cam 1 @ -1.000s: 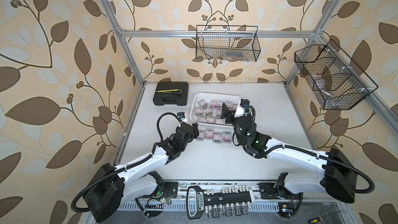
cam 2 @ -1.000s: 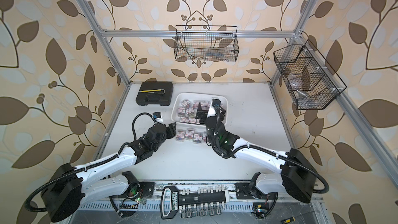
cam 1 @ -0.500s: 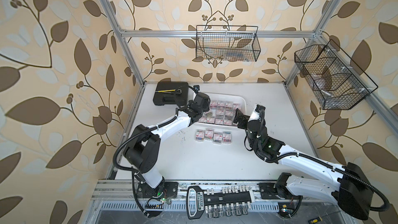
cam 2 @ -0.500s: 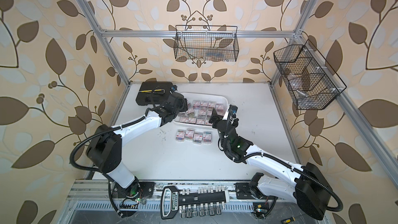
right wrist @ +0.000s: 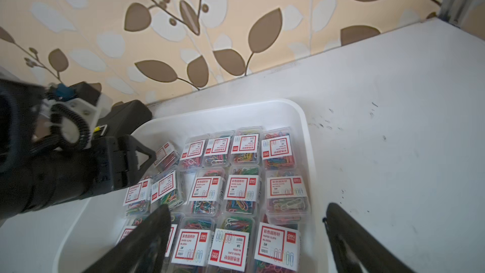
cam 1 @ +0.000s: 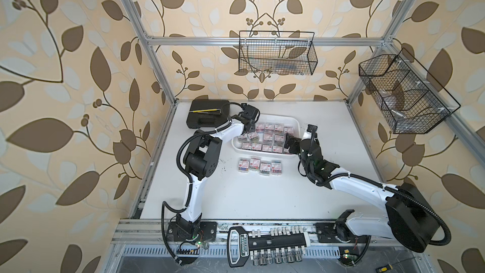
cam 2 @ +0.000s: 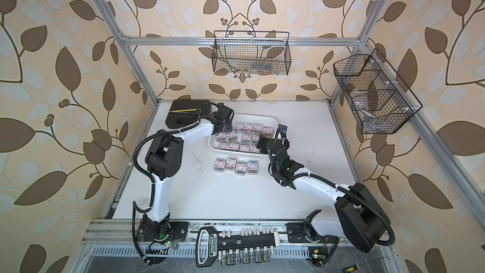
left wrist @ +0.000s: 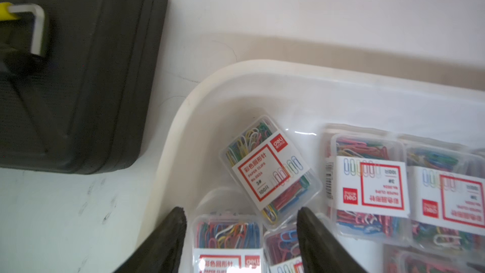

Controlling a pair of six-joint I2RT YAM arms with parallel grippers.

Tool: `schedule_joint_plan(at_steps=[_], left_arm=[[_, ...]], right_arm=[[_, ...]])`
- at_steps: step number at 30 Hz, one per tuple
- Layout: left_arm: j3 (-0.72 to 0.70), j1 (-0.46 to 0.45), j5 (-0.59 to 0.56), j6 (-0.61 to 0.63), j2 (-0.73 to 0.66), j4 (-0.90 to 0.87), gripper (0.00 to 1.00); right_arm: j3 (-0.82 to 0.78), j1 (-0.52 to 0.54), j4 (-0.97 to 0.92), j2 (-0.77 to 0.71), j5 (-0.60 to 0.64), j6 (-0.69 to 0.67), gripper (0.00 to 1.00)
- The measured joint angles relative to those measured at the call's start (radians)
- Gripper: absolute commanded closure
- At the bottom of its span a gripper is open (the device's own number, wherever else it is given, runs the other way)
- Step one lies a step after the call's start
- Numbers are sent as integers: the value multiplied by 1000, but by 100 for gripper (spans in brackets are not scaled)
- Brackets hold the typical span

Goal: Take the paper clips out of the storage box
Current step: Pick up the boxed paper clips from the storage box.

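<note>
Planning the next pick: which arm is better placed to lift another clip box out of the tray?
Probably left. The left gripper is open close to a loose, tilted box with bare tray around it; the right gripper is open over tightly packed boxes.

Glossy plastic storage box (left wrist: pixel 170 127); matt black case (left wrist: pixel 78 74)

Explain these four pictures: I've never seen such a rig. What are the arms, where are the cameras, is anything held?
Two white robot arms with two-fingered grippers work at a white table. Two pictures look down from overhead; two come from wrist cameras. The left gripper and right gripper hang open and empty over opposite ends of the shallow white plastic tray of small clear boxes of coloured paper clips. Four boxes lie outside it; a black hard case sits beside it.
</note>
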Motion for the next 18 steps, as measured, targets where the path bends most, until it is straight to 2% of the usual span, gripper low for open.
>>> schedule_joint_plan(at_steps=[4,8,14,18], left_arm=[[45,8,0,-2,39,-31,29],[68,19,8,-8,68,-36,25],[83,19,14,-21,85,-36,19],[101,40,36,-24,101,-24,16]], right_arm=[[119,71,103,87,18,-134,4],[275,99,164,206,16,-239,4],[459,136,166,405,16,-367,3],[510,156,161,459,48,-424,2]])
